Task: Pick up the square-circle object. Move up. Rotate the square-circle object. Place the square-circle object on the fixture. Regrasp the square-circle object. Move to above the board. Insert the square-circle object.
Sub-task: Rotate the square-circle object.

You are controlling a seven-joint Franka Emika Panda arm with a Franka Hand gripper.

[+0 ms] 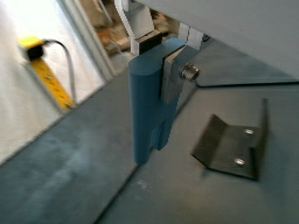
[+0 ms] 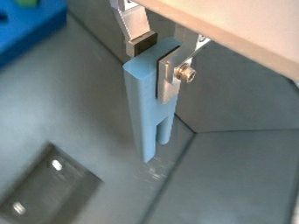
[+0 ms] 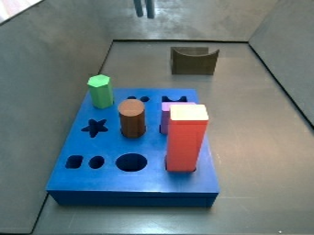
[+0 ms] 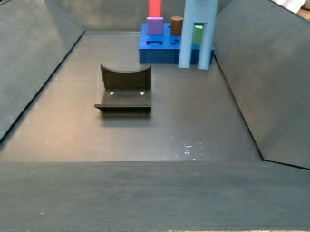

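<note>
The square-circle object, a long grey-blue peg with a slot at its lower end, hangs upright, and my gripper is shut on its top end. Both wrist views show a dark pad on one side of the peg and a silver plate with a bolt on the other, at the gripper. The peg hangs above the floor, with only its lower tip showing in a side view. The fixture stands apart on the floor. The bright-blue board lies flat.
On the board stand a red block, a brown cylinder, a green hexagonal peg and a purple piece. Grey walls enclose the floor. A yellow power strip lies beyond one wall.
</note>
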